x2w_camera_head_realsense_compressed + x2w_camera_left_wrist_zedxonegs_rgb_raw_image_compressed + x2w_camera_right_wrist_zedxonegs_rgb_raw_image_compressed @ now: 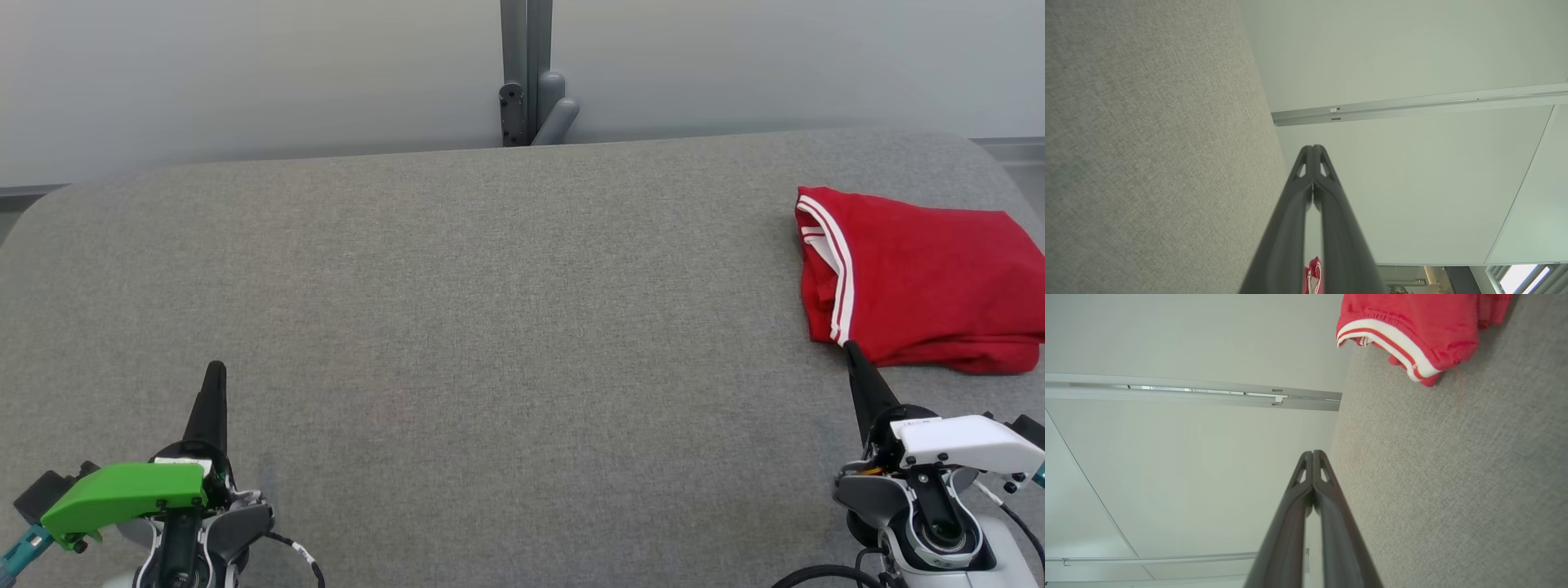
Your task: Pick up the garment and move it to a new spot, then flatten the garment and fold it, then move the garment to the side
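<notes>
The left gripper [215, 369] and right gripper [851, 348] were clenched, empty; the folded red garment [922, 278] lay ahead of the right's tips.

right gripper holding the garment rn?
No, the right gripper is shut on nothing, and the red garment lies apart from its tips on the grey surface.

No text, brand, number or sign can be read, small white label [920, 422] on the body of the right gripper [849, 346], print too tiny to make out, pale strip [186, 462] on the left gripper [215, 365], perhaps a label, equally illegible.
</notes>
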Controlling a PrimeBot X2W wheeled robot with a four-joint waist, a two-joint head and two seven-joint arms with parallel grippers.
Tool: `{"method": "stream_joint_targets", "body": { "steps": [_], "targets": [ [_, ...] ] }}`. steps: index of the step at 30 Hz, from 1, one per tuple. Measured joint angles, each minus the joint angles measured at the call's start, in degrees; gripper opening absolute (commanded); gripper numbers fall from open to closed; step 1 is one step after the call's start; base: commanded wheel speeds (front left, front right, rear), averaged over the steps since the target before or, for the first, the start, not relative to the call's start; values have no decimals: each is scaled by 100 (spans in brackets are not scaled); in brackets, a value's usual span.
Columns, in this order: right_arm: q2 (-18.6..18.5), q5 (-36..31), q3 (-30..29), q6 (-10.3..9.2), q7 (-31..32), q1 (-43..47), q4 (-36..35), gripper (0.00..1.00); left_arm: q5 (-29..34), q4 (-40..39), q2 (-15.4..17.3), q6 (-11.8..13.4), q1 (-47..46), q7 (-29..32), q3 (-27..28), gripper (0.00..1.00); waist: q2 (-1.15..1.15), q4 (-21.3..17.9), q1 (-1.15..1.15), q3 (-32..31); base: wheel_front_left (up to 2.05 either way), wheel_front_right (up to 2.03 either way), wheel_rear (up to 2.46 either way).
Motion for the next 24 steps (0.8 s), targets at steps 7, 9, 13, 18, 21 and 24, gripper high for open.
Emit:
{"method": "stream_joint_targets", "body": {
  "steps": [7, 9, 13, 18, 21, 24],
  "targets": [
    [-11, 327, 14, 0, 76, -46, 9, 0, -233, -26, 0, 40, -36, 71, 30, 0, 0, -17, 0, 24, 0, 0, 0],
    [-12, 412, 21, 0, 91, -69, 11, 0, -339, -35, 0, 41, -60, 80, 42, 0, 0, -22, 0, 31, 0, 0, 0],
    [-22, 595, 30, 0, 125, -119, 16, 0, -476, -56, 1, 46, -102, 127, 62, 0, 0, -32, 0, 45, 0, 0, 0],
    [-37, 839, 44, 0, 168, -156, 22, 0, -690, -80, 2, 64, -139, 178, 88, 0, 0, -46, 0, 65, 0, 0, 0],
    [-41, 843, 49, 0, 167, -157, 22, 0, -701, -82, 2, 65, -140, 178, 91, 0, 0, -47, 0, 65, 0, 0, 0],
    [-44, 850, 54, 0, 167, -157, 22, 0, -701, -82, 2, 65, -141, 178, 91, 0, 0, -47, 0, 65, 0, 0, 0]
  ]
}}
